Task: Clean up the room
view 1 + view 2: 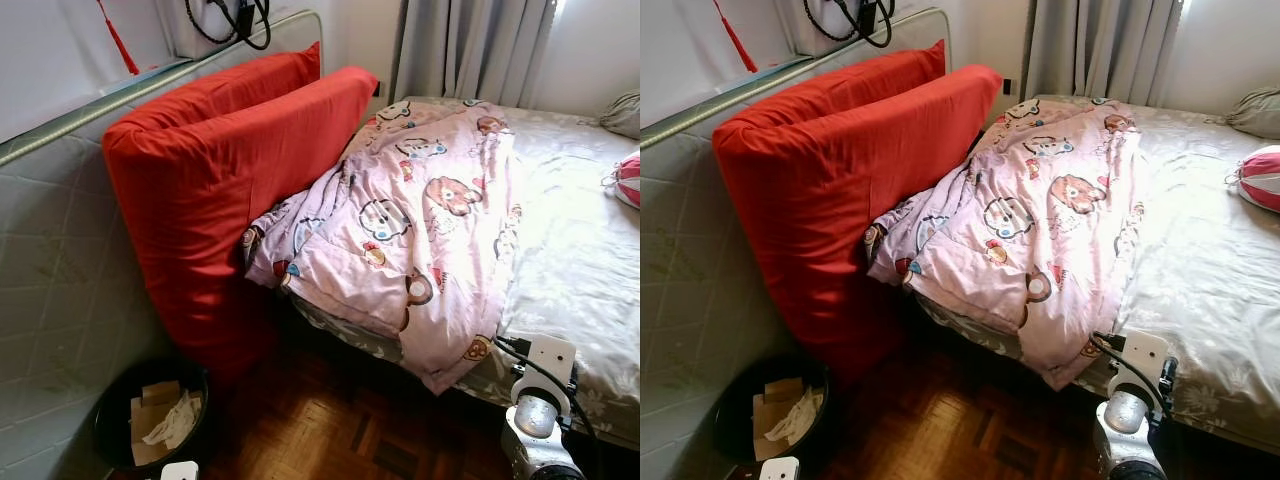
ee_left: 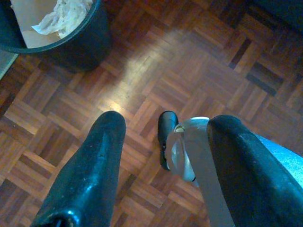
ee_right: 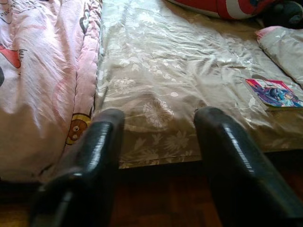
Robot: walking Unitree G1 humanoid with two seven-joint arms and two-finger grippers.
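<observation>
Bed (image 3: 189, 94) carries a book (image 3: 274, 93) beside right tool (image 3: 156, 142).

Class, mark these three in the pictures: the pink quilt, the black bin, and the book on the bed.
Pink quilt (image 1: 420, 220), left eye view, middle of its top surface.
Black bin (image 1: 115, 405), left eye view, left part of the rim.
Book (image 3: 275, 92), right wrist view, centre of the cover.

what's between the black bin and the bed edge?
Bare parquet floor between the black bin and the bed; the red cushion stands just behind the bin. Seen in the left eye view.
</observation>
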